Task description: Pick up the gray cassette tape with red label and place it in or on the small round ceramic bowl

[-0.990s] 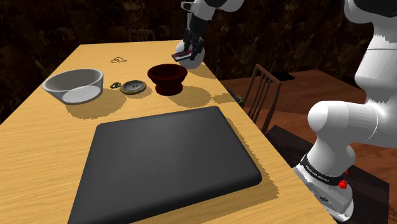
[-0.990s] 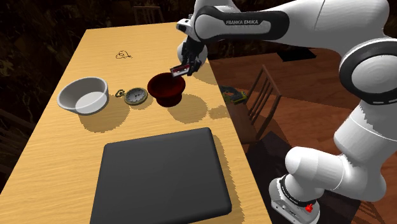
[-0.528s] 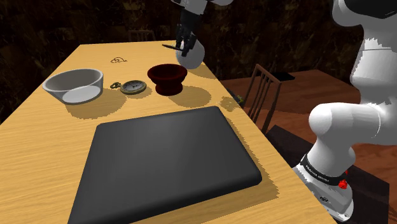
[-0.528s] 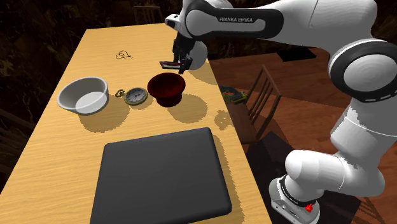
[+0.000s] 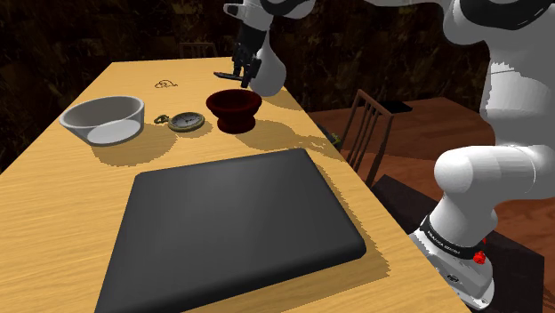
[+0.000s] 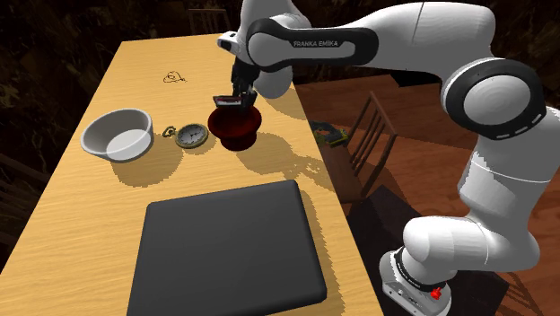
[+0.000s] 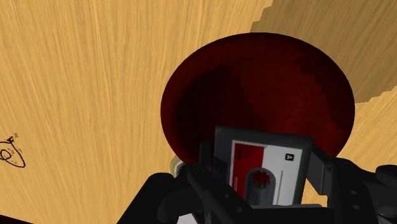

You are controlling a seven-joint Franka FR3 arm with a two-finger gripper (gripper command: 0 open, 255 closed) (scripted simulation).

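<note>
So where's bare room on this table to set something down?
Bare wood: the table's far end around the small wiry item, and the shoulder view's left strip beside the dark slab. Crowded: the row of white bowl, pocket watch and dark red bowl, the pincer holding the cassette above.

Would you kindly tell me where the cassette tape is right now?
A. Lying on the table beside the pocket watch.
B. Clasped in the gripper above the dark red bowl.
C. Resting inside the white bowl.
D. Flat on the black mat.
B: the gripper clasps the cassette tape just above the dark red bowl.
</note>
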